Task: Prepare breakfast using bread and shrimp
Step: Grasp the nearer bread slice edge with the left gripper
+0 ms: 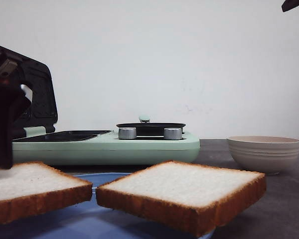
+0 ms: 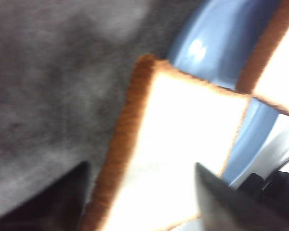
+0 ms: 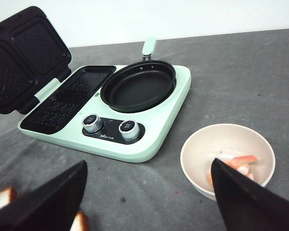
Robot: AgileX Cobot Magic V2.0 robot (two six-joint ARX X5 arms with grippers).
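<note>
Two thick bread slices lie on a blue plate (image 1: 107, 179): the left slice (image 1: 30, 186) and the right slice (image 1: 184, 186). My left gripper (image 1: 2, 159) hangs just over the left slice. In the left wrist view it (image 2: 142, 192) is open, its fingers standing either side of that slice (image 2: 178, 144), which is blurred; the other slice (image 2: 279, 72) lies beyond. The orange-red shrimp (image 3: 241, 162) lies in a cream bowl (image 3: 202, 144). My right gripper (image 3: 147, 192) is open and empty, high above the table between bowl and plate.
A mint-green breakfast maker (image 1: 109, 144) stands behind the plate, with its grill lid (image 3: 19, 53) open, a black round pan (image 3: 137, 86) and two silver knobs (image 3: 92, 122). The cream bowl (image 1: 264, 152) sits on the dark table at the right.
</note>
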